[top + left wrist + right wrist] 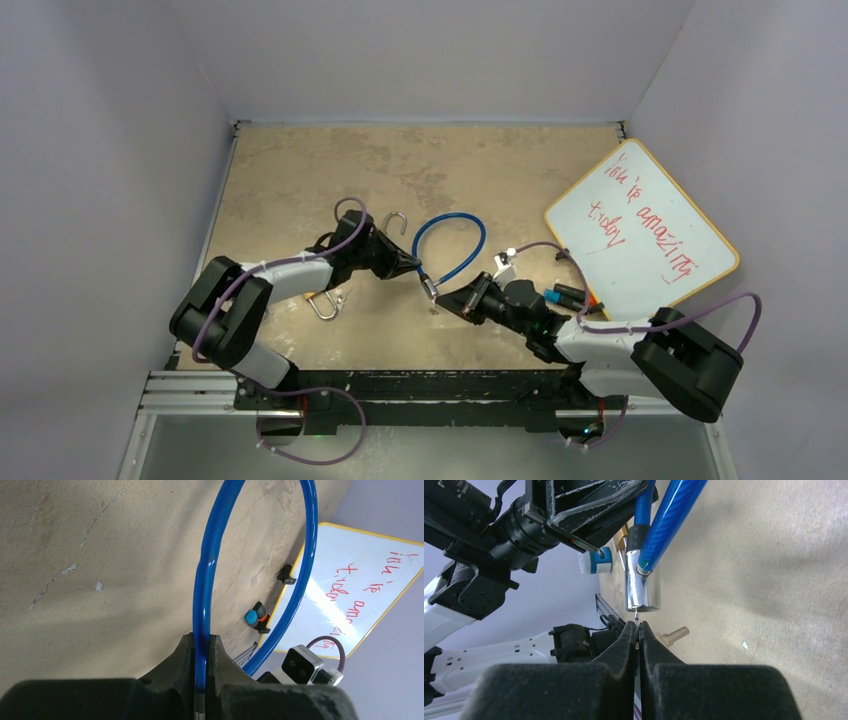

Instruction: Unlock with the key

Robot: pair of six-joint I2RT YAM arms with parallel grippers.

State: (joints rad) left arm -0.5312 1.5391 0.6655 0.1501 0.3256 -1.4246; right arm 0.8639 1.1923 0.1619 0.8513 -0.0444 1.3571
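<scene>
My left hand (202,640) is clenched on the blue cable (202,580) of the cable lock (478,240). It pinches the cable just above the point where it enters the chrome barrel (641,587) and holds the lock lifted off the tabletop (300,170), between my two arms. My right hand (638,627) is clamped flat on the key (637,616). Only a thin sliver of its blade shows between my fingertips, pointing straight at the underside of the barrel.

I judge the task as roughly midway. The lock is steadied, the key is gripped, and the two are lined up end to end. The blade tip meets the barrel's face, but from the wrist view I cannot tell whether it has entered the keyway or only rests against it. Both cable ends sit in the barrel, so the lock is not yet open. What is left is to seat the key fully, turn it, and draw the free cable end out.

As for writing, the whiteboard (640,235) leaning at the right carries red handwriting that reads in part "is amazing" and "tidy". No brand or label is readable on the barrel or the cable.
</scene>
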